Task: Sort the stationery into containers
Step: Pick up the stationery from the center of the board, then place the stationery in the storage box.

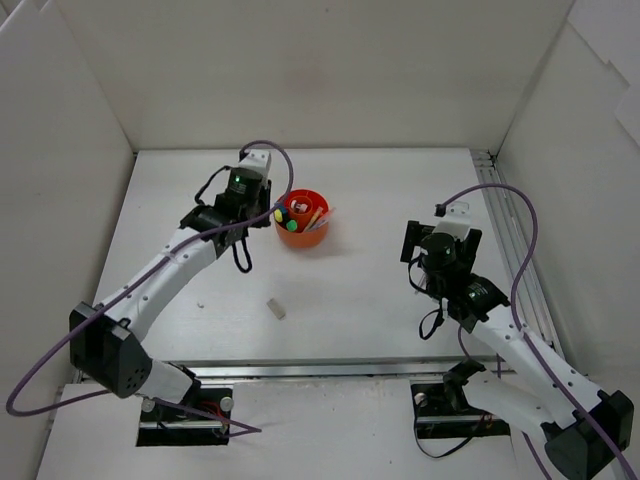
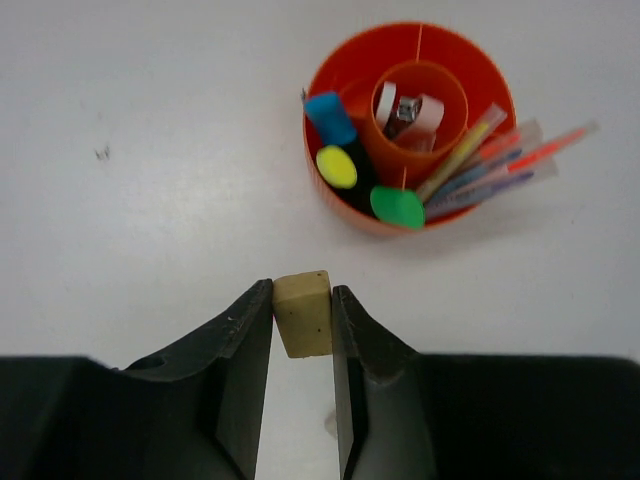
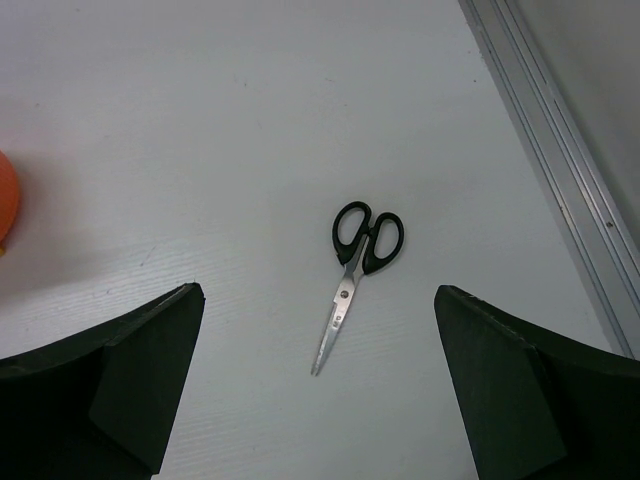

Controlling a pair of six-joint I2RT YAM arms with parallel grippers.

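Observation:
The round orange organiser (image 1: 306, 238) stands at the table's middle back. In the left wrist view its outer compartments (image 2: 350, 70) hold black highlighters with blue, yellow and green ends (image 2: 337, 166) and several thin pens (image 2: 490, 160); the central well holds small white pieces (image 2: 405, 108). My left gripper (image 2: 302, 300) is shut on a tan eraser (image 2: 303, 313), held above the table just short of the organiser, on its left in the top view (image 1: 262, 214). My right gripper (image 3: 318, 292) is wide open above black-handled scissors (image 3: 358, 270), which lie flat on the table. The right arm (image 1: 432, 262) hides them in the top view.
A small pale piece (image 1: 276, 308) lies on the table near the front middle, and a tiny dark speck (image 1: 200, 300) lies to its left. A metal rail (image 3: 560, 160) runs along the table's right edge. White walls enclose the table.

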